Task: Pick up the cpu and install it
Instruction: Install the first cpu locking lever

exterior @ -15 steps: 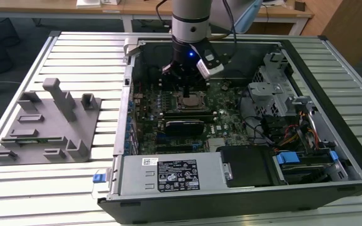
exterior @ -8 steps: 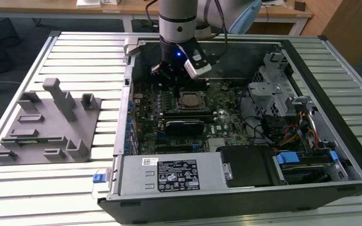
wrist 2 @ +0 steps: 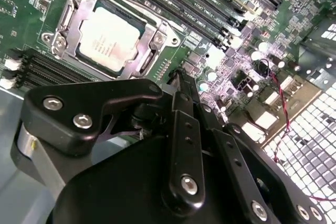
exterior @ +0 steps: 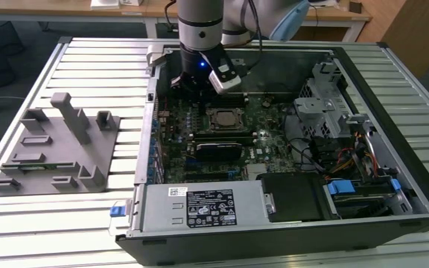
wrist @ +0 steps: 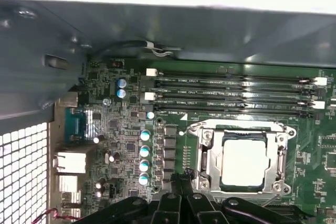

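Note:
The cpu [exterior: 224, 118] lies flat inside the metal socket frame [wrist: 207, 156] on the green motherboard, silver top up; both wrist views show it [wrist 2: 107, 38] [wrist: 243, 161]. My gripper [exterior: 188, 88] hangs inside the open computer case, above the board and just off the socket's edge, toward the case's back wall. Its black fingers [wrist 2: 181, 85] are pressed together with nothing between them, and the tips [wrist: 182, 176] sit beside the frame, apart from the chip.
Empty memory slots [wrist: 236, 95] run alongside the socket. The case holds a power supply [exterior: 199, 206] at the front and a drive cage [exterior: 319, 111] on the exterior view's right. A grey fixture block [exterior: 58, 145] stands on the slatted table [exterior: 87, 67] to the left.

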